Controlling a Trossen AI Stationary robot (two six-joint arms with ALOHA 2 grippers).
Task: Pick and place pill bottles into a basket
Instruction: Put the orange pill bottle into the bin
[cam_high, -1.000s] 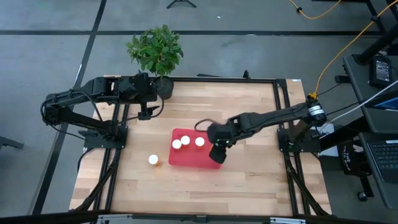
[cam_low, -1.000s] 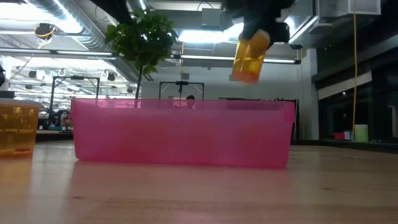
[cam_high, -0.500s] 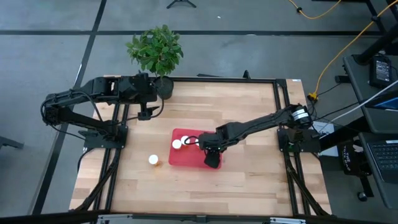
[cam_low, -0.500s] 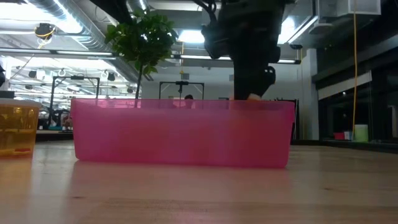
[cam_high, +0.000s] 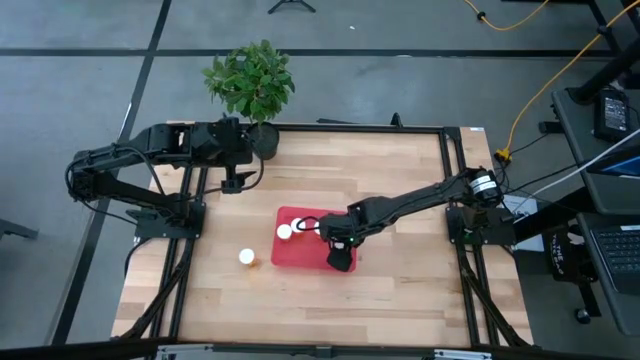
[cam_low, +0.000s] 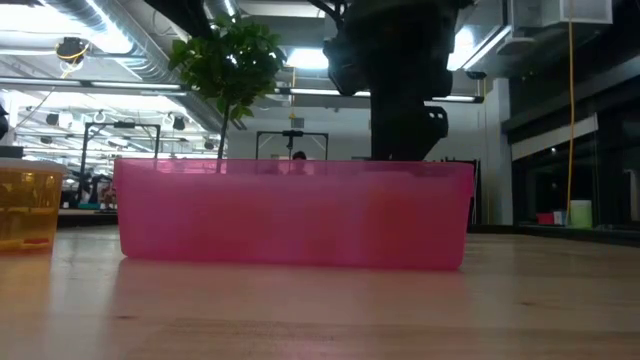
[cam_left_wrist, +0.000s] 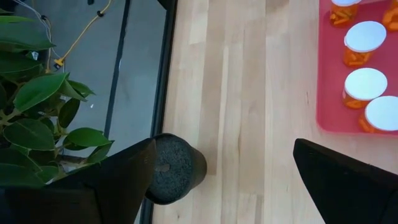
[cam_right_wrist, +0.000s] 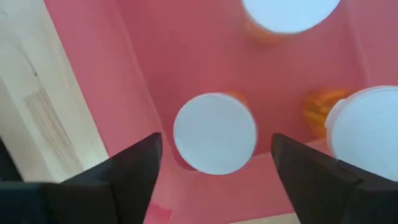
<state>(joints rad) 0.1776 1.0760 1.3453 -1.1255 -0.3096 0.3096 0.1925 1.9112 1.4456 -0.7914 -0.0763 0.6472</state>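
Note:
The red tray (cam_high: 300, 250) lies mid-table and shows as a pink wall in the low view (cam_low: 290, 215). My right gripper (cam_high: 341, 255) is down inside it, open. Its fingers stand on either side of an upright white-capped amber bottle (cam_right_wrist: 214, 132) with a gap on each side. More bottles (cam_right_wrist: 289, 12) (cam_right_wrist: 367, 134) stand in the tray beside it. One bottle (cam_high: 246, 257) stands on the table left of the tray. My left gripper (cam_high: 234, 182) waits open at the far left, near the plant pot (cam_left_wrist: 174, 168).
The potted plant (cam_high: 252, 85) stands at the table's far left corner. The left wrist view shows the tray's end with several capped bottles (cam_left_wrist: 364, 87). My right arm (cam_high: 420, 200) hides some of the tray's contents from above. Bare wood lies near and right of the tray.
My right gripper has gone down into the tray, carrying an amber bottle that first hung tilted above the tray's wall. The bottle now stands on the tray floor, below the wall in the low view.

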